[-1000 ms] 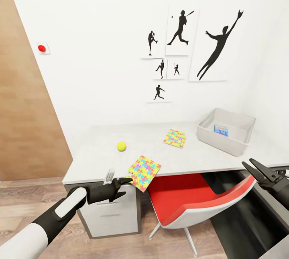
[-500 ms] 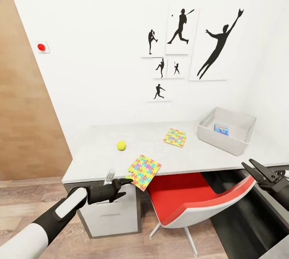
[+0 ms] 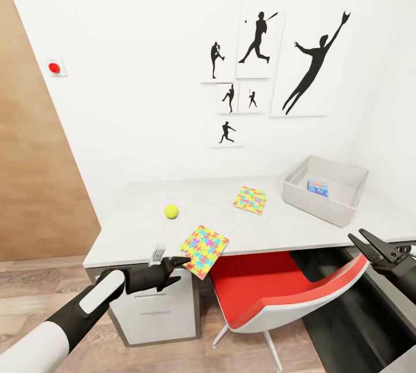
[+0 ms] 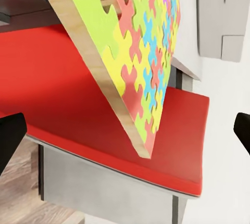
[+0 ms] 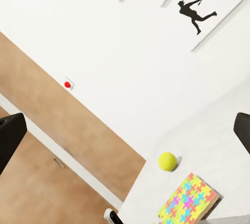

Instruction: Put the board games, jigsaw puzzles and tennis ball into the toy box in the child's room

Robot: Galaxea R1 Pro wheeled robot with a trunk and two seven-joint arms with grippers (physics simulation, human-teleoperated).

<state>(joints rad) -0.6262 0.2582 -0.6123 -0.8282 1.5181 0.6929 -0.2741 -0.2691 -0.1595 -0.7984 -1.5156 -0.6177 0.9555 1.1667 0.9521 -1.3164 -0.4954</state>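
On the table (image 3: 133,228) lie the tennis ball (image 3: 171,211) (image 5: 167,161) and two jigsaw puzzles. One puzzle (image 3: 204,243) (image 4: 140,52) (image 5: 190,200) hangs over the front edge; the other puzzle (image 3: 251,199) lies farther back. The toy box (image 3: 346,185) stands at the table's right end with a blue board game (image 3: 318,187) inside. My left gripper (image 3: 182,269) is open just below the table's front edge, its upper fingertip at the overhanging puzzle's edge. My right gripper (image 3: 357,235) hangs open in front of the table, below the toy box.
A red chair (image 3: 271,286) (image 4: 62,94) is tucked under the table between my arms. White drawers (image 3: 156,309) sit under the table's left end, and a dark lower wing (image 3: 346,303) runs along the right. A wooden panel (image 3: 34,188) stands at left.
The whole view has shifted slightly, so the camera has moved. The overhanging puzzle now lies a little closer to my left gripper's upper fingertip. Both grippers stay open.
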